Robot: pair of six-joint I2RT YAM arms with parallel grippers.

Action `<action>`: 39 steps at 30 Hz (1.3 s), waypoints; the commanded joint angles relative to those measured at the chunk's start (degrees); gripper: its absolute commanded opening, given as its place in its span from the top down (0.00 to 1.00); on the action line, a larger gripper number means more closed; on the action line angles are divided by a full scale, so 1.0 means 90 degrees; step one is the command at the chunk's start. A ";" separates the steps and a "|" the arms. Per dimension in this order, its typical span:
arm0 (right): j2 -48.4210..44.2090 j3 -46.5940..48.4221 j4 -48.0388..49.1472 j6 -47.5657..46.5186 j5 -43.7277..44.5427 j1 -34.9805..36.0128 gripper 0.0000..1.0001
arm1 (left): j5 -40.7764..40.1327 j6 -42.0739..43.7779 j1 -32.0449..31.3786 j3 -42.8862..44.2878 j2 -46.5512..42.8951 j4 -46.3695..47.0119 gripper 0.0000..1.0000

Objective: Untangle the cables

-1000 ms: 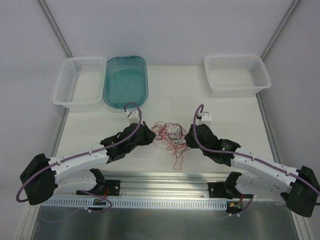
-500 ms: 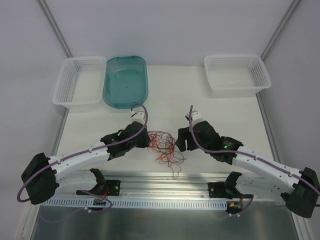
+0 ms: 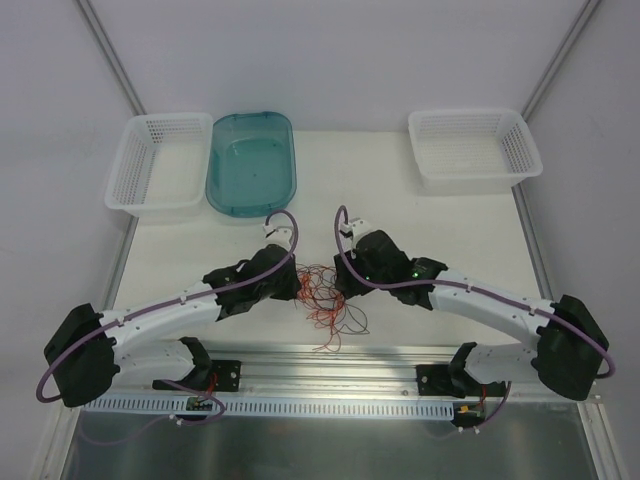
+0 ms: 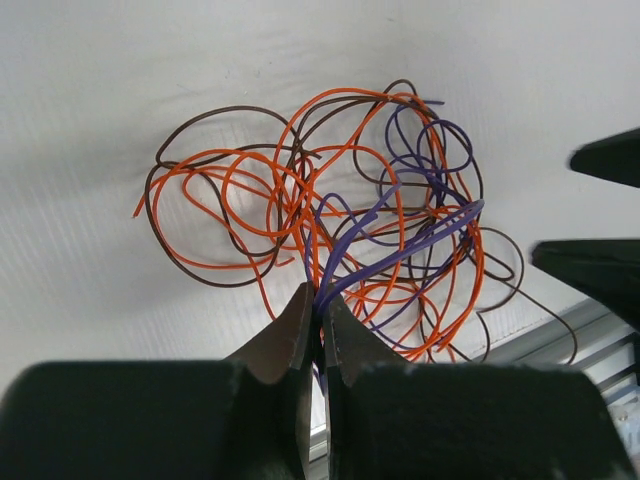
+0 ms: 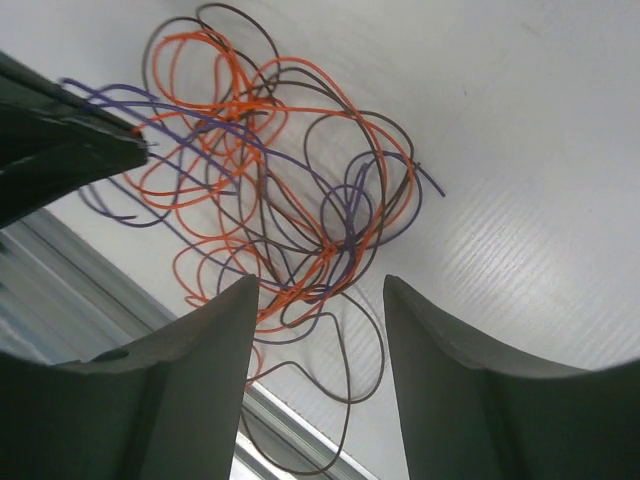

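Note:
The cables [image 3: 322, 292] lie as one tangle of thin orange, dark brown and purple strands on the white table between my two arms, with a loose end trailing toward the metal rail. My left gripper [image 3: 296, 282] is at the tangle's left edge. In the left wrist view the left gripper [image 4: 318, 296] is shut on purple strands of the cables [image 4: 420, 238], which rise taut from the heap. My right gripper [image 3: 343, 284] hovers over the tangle's right side. In the right wrist view the right gripper [image 5: 320, 282] stands open above the cables [image 5: 345, 240], with nothing between its fingers.
Two white mesh baskets stand at the back, one at the left [image 3: 152, 165] and one at the right [image 3: 475, 148], with a teal tub [image 3: 250, 160] beside the left basket. A metal rail [image 3: 330, 362] runs along the table's near edge, just below the tangle.
The right gripper has opened and swung left over the tangle. The tangle has shifted slightly left and toward the rail. The left gripper stays shut on its strands.

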 commanded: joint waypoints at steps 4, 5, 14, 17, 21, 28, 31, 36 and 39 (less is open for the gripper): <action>0.1070 0.0494 0.0494 0.0060 0.0286 -0.0009 0.44 | 0.0119 -0.0116 0.0027 -0.0146 -0.0427 0.0049 1.00; 0.1218 0.0523 0.0534 0.0090 0.0296 -0.0018 0.45 | 0.0109 -0.0125 0.0027 -0.0156 -0.0437 0.0049 1.00; 0.2088 0.0524 0.0887 0.0373 0.0393 -0.0019 0.83 | -0.0144 -0.0135 0.0037 -0.0292 -0.0554 0.0040 1.00; 0.1748 0.0436 0.0604 0.0296 0.0715 -0.0028 0.98 | -0.0379 -0.0164 0.0095 -0.0429 -0.0681 0.0020 1.00; 0.0696 0.0328 -0.0021 0.0081 0.1543 -0.0135 0.99 | -0.0409 -0.0359 0.0456 -0.0673 -0.0837 -0.0106 1.00; -0.1568 0.0191 -0.1330 -0.0105 0.2483 -0.1004 0.99 | -0.0350 -0.0389 0.1393 -0.1054 -0.1695 -0.0457 1.00; -0.2284 0.0308 -0.1769 -0.0193 0.2533 -0.1414 0.99 | -0.0438 -0.0350 0.1628 -0.1064 -0.2017 -0.0672 1.00; -0.3116 0.0611 -0.2239 -0.0349 0.2279 -0.1630 0.99 | -0.0341 -0.0214 0.1648 -0.0908 -0.2098 -0.0712 1.00; -0.3263 0.0641 -0.2269 -0.0301 0.1918 -0.1640 0.99 | -0.0214 -0.0174 0.1658 -0.0811 -0.1990 -0.0732 1.00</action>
